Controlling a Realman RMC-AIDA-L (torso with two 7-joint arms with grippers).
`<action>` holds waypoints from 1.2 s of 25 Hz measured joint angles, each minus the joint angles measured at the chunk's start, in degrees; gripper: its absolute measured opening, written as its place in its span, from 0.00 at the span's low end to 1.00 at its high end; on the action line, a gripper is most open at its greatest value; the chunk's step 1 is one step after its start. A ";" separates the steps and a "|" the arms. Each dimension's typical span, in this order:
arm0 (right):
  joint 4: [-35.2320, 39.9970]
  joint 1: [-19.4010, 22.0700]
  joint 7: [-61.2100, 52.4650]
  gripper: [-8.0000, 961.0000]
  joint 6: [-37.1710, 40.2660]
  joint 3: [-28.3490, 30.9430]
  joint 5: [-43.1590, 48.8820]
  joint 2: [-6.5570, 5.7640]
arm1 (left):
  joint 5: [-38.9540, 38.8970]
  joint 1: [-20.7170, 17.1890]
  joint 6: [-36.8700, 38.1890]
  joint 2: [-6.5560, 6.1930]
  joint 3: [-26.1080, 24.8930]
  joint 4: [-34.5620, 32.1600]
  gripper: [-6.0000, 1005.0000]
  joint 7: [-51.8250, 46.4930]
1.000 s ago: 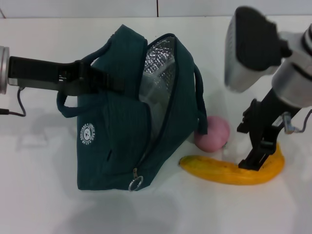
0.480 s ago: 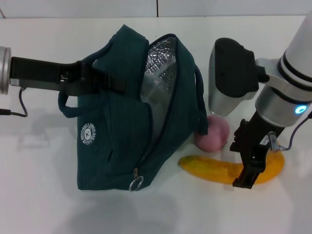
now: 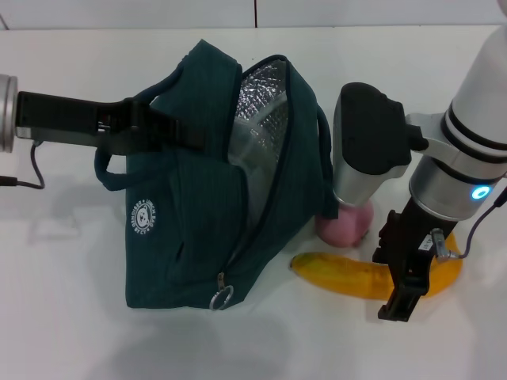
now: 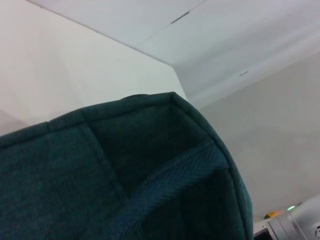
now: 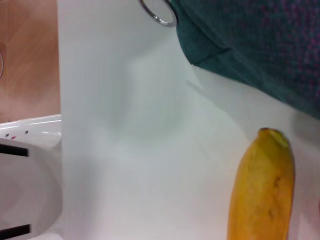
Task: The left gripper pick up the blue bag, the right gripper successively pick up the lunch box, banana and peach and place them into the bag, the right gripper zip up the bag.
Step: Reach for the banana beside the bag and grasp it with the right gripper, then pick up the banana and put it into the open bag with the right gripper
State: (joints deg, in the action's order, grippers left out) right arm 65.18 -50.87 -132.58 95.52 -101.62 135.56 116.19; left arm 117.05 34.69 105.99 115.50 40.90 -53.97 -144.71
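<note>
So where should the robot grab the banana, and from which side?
Probably around its thick middle, coming straight down from above. The banana lies flat on the white table, so its two long sides are free for the fingers. The right gripper already hangs over its right half. The peach sits close behind, so a pinch across the middle should miss it.

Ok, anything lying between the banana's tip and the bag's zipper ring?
No. In the right wrist view only bare white table separates the banana from the blue bag's zipper ring.

Right claw (image 3: pixel 400 297) has lowered over the banana (image 3: pixel 348 277).
</note>
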 joint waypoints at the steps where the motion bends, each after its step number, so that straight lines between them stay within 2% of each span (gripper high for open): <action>1: 0.00 0.00 0.00 0.89 0.00 0.00 0.00 0.00 | 0.00 0.01 0.00 -0.05 0.05 0.00 0.04 0.03; 9: -0.66 -0.10 -0.49 0.88 -1.08 -0.78 0.08 0.00 | 0.00 0.03 0.06 -0.13 0.15 0.00 0.04 0.09; 14: -1.91 -0.67 -0.52 0.78 -1.11 -0.93 -0.08 0.00 | 0.00 0.03 0.10 -0.11 0.24 0.00 0.04 0.11; 20: -3.33 -1.42 -1.17 0.54 -1.03 -0.56 -0.22 0.00 | 0.01 -0.11 0.21 -0.11 0.33 0.00 0.04 0.25; 22: -2.66 -1.42 -1.73 0.50 0.07 0.44 -0.16 -0.04 | 0.02 -0.29 0.27 -0.14 0.15 0.00 0.04 0.33; 25: -1.14 -1.20 -1.98 0.43 3.66 4.72 0.33 -0.25 | 0.02 -0.39 0.39 -0.16 0.01 0.00 0.04 0.37; 30: 0.34 -0.91 -1.33 0.43 10.98 19.54 1.38 -1.26 | 0.01 -0.77 0.45 -0.25 -0.03 0.00 0.04 0.39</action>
State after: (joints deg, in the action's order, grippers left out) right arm 65.52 -51.78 -133.91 106.50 -82.08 136.94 114.93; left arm 117.07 33.91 106.44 115.25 40.87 -53.97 -144.32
